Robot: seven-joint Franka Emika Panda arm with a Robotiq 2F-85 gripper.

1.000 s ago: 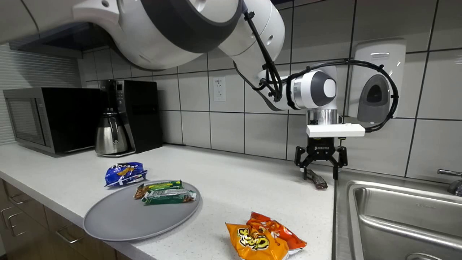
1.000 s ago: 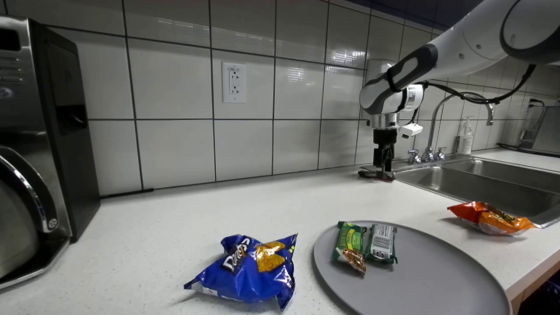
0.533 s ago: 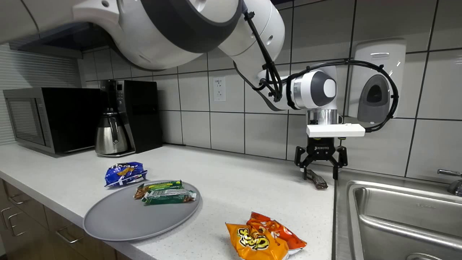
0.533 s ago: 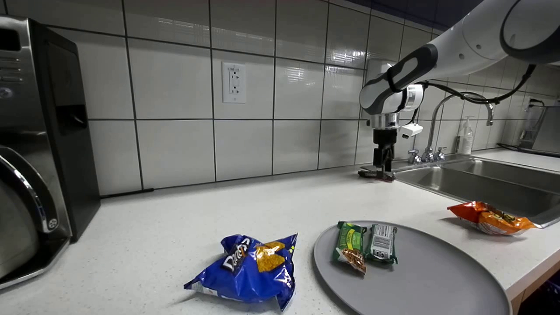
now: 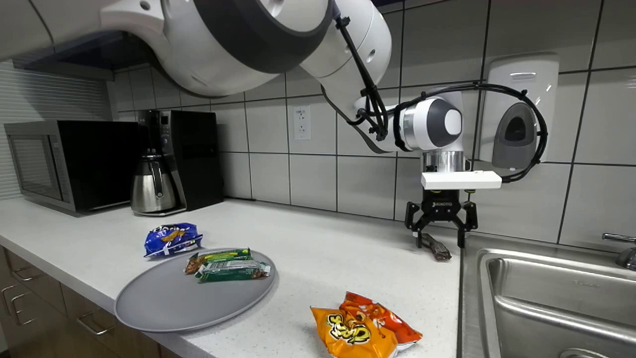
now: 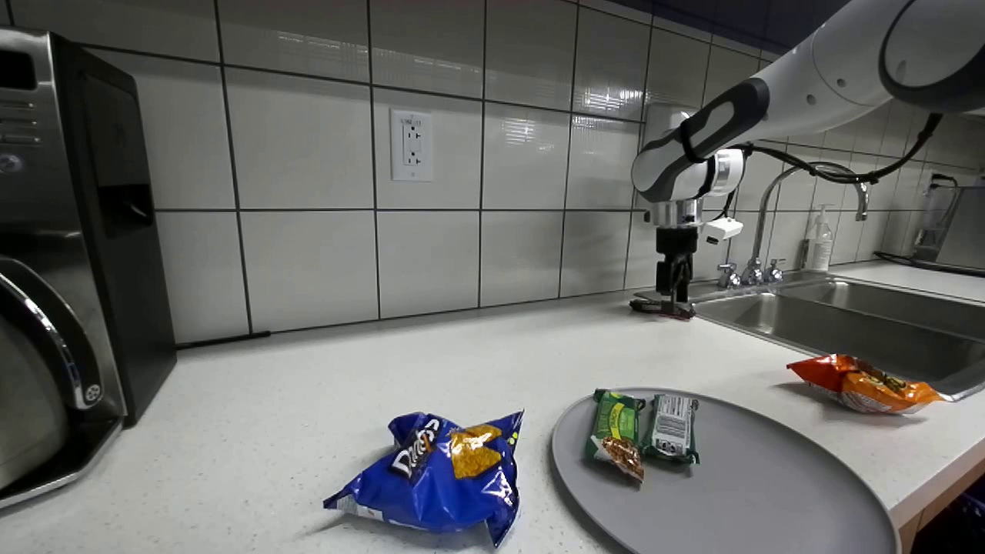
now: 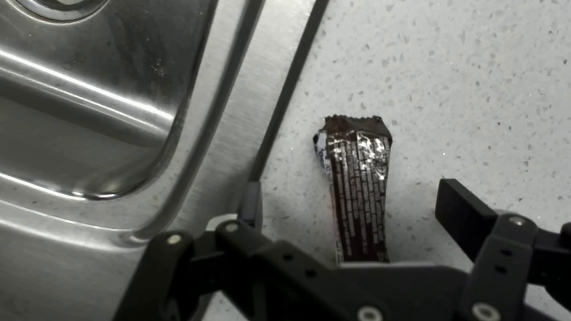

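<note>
Wrist view: the fingers (image 7: 464,217) stand wide, with bench (image 7: 468,89) showing on both sides of the brown-wrapped snack bar (image 7: 360,191), right of centre frame. This looks like the line-up for a grasp; the next move seemingly calls for closing evenly.

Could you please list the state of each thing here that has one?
Fingers: open
Brown-wrapped bar: lying ungripped between fingers
Plate: lying flat
Green-wrapped bars: on plate
Blue bag: lying down
Orange bag: lying down
Microwave: shut
Carafe: upright
Drawers: shut
Faucet: not running
</note>
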